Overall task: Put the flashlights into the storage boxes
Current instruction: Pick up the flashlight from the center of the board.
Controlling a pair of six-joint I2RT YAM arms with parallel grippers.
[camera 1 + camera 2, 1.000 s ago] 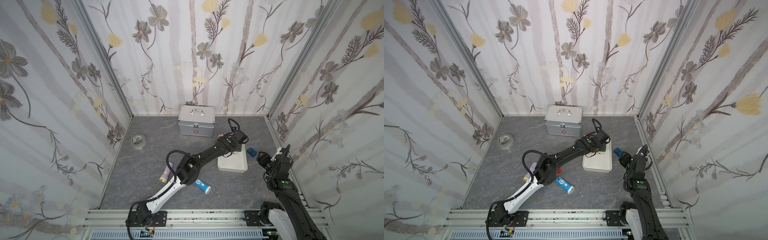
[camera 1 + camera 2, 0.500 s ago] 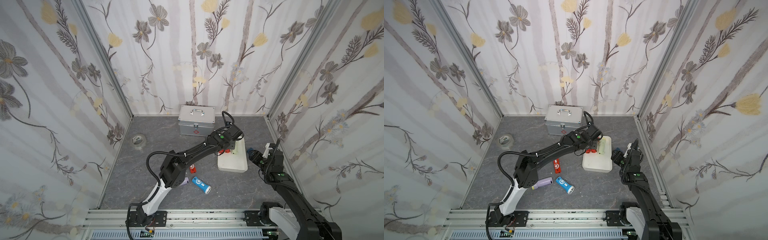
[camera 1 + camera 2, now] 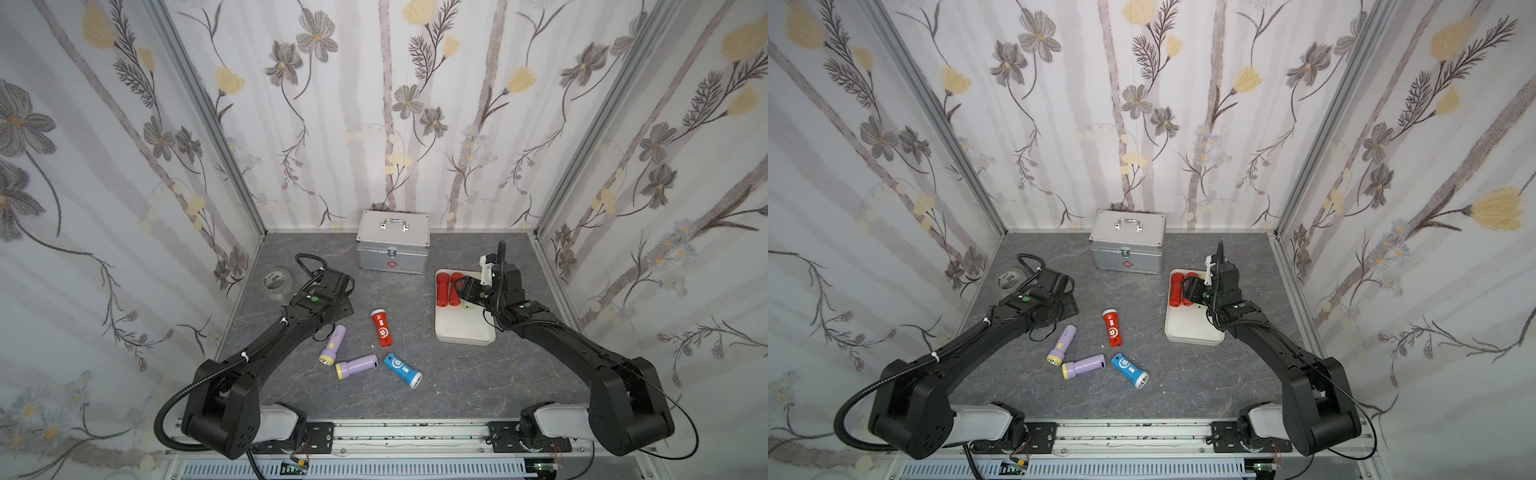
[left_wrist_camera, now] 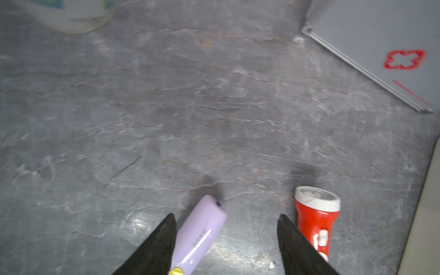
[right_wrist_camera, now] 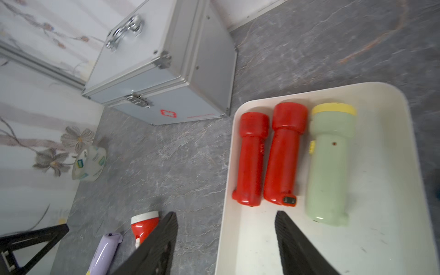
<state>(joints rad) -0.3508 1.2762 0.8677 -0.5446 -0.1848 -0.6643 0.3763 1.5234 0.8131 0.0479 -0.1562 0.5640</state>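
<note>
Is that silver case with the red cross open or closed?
Closed. The silver case has its lid sitting flat on the body, and in the right wrist view the front latch lies across the seam.

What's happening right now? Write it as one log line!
white tray: two red flashlights, green flashlight | floor: red emblem flashlight, two lilac flashlights, blue flashlight | left fingers: open, empty | right fingers: open, over tray

We see three walls (image 3: pixel 386 104) papered with grey and yellow flowers (pale stripes running behind them), metal corner posts (image 3: pixel 210 124), and a grey, marble-veined floor (image 3: pixel 457 374) under even light.
</note>
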